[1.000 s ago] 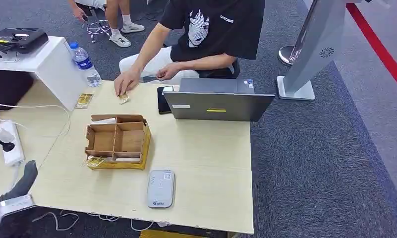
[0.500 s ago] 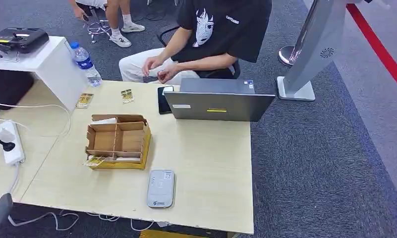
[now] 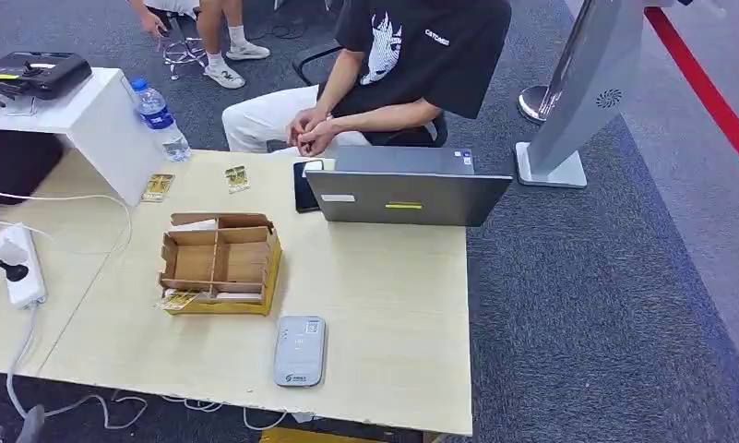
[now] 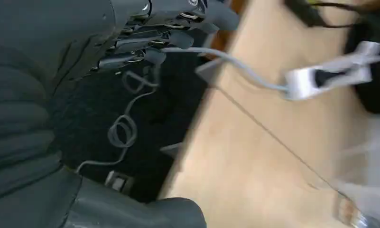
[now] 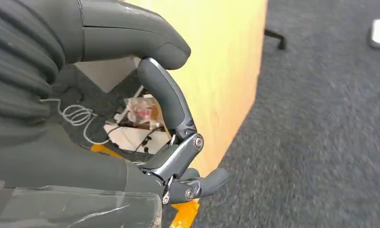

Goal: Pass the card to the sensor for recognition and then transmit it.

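Note:
The grey card sensor lies flat near the table's front edge. Two small cards lie at the far side, one card close to the seated person and another card by the white stand. A third card sticks out at the front left corner of the cardboard divider box. My left hand is just in front of the table's left front edge, fingers and thumb apart, holding nothing; a grey tip of the left hand shows low in the head view. My right hand hangs beside the table's side, fingers loosely bent, nothing in them.
A person sits at the far side with hands together behind an open laptop and a dark phone. A water bottle stands beside the white stand. A power strip and cables lie at the left. A grey kiosk stands on the carpet.
My left hand has dropped from the table's lower left corner to almost out of the head view. The person's hand has let go of the far card and drawn back to the lap.

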You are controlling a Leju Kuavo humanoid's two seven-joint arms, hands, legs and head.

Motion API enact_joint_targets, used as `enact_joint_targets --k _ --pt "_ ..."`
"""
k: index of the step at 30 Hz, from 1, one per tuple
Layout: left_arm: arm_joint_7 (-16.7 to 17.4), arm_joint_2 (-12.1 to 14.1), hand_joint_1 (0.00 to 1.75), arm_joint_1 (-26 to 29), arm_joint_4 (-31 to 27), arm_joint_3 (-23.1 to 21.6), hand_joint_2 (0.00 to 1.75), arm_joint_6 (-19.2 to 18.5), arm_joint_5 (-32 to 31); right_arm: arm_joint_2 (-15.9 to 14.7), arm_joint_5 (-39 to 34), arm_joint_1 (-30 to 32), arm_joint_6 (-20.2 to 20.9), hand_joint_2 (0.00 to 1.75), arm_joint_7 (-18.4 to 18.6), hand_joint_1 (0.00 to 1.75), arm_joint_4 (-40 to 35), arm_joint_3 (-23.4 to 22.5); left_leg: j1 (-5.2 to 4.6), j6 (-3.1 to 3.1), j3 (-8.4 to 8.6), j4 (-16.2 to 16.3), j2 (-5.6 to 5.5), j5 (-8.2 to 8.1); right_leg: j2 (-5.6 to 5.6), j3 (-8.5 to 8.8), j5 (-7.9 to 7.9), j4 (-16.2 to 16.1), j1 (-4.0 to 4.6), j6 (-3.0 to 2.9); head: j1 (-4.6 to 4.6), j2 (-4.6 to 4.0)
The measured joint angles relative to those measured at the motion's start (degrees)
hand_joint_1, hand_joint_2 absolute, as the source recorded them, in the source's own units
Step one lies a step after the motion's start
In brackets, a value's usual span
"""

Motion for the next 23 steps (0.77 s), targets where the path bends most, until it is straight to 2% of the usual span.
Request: enact_joint_targets --k 1,2,3,4,8,11,13,17,23 --pt "0.61 0.26 0.0 -0.95 2.81 1.55 1.75 0.91 -0.02 0.0 0.59 -0.17 0.61 1.75 0.18 1.48 0.11 -0.55 -0.02 0.0 0.0 0.0 -0.01 0.0 -0.01 0.01 0.0 0.0 0.0 0.0 -0.02 0.0" --pt "0.99 0.53 0.52 -1.87 5.83 2.99 1.75 2.11 -0.42 0.0 0.99 -0.33 1.34 1.75 0.4 1.62 0.31 -1.16 -0.04 0.0 0.0 -0.01 -0.04 0.0 -0.04 0.03 -0.01 0.0 0.0 0.01 -0.02 0.0" --pt "1.12 1.05 1.75 -2.48 8.95 4.36 1.75 3.46 -0.87 0.0 1.47 -0.44 1.97 1.75 0.66 1.69 0.53 -1.71 -0.01 0.0 0.0 0.01 -0.06 0.0 -0.04 0.03 0.0 0.0 0.0 0.01 0.0 0.0" --pt "1.23 1.42 1.75 -3.03 11.71 5.31 1.75 4.52 -1.01 0.0 1.93 -0.5 2.7 1.75 0.72 1.75 0.77 -2.26 -0.01 0.0 -0.01 0.01 -0.06 0.0 -0.06 0.03 0.0 -0.01 0.0 0.01 0.02 0.0" --pt "0.23 4.98 1.75 -5.05 25.96 9.13 1.75 11.1 -1.85 0.0 3.96 -0.85 5.25 1.75 0.81 1.75 1.84 -4.59 -0.02 0.0 -0.02 0.01 -0.09 0.0 -0.12 0.03 -0.01 0.0 -0.02 0.01 -0.02 0.0" --pt "-1.42 7.5 1.75 -5.85 34.83 10.07 1.75 16.56 -2.95 0.0 5.01 -0.94 6.43 1.75 0.92 1.75 2.47 -5.86 0.0 0.0 -0.02 0.01 -0.09 0.0 -0.13 0.03 -0.01 0.0 0.0 0.01 -0.04 0.0" --pt "-2.05 9.14 1.75 -6.21 39.59 10.22 1.75 18.68 -3.43 0.0 5.51 -0.95 6.85 1.75 0.83 1.75 2.73 -6.34 0.0 0.0 -0.02 0.01 -0.09 0.0 -0.13 0.03 -0.01 0.0 -0.01 0.01 -0.04 0.0" --pt "-2.53 11.04 1.75 -6.77 46.21 10.62 1.75 19.61 -3.74 0.0 5.71 -0.97 7.17 1.75 0.81 1.75 3.15 -6.93 0.0 0.0 -0.02 0.01 -0.09 0.0 -0.12 0.04 -0.01 0.0 -0.01 0.01 -0.02 0.0" --pt "-2.55 12.41 1.75 -7.12 50.35 11.03 1.75 19.68 -3.8 0.0 5.73 -0.99 7.35 1.75 0.81 1.75 3.45 -7.43 -0.01 0.0 -0.02 0.02 -0.09 0.0 -0.13 0.04 -0.01 0.0 -0.01 0.01 -0.02 0.0"
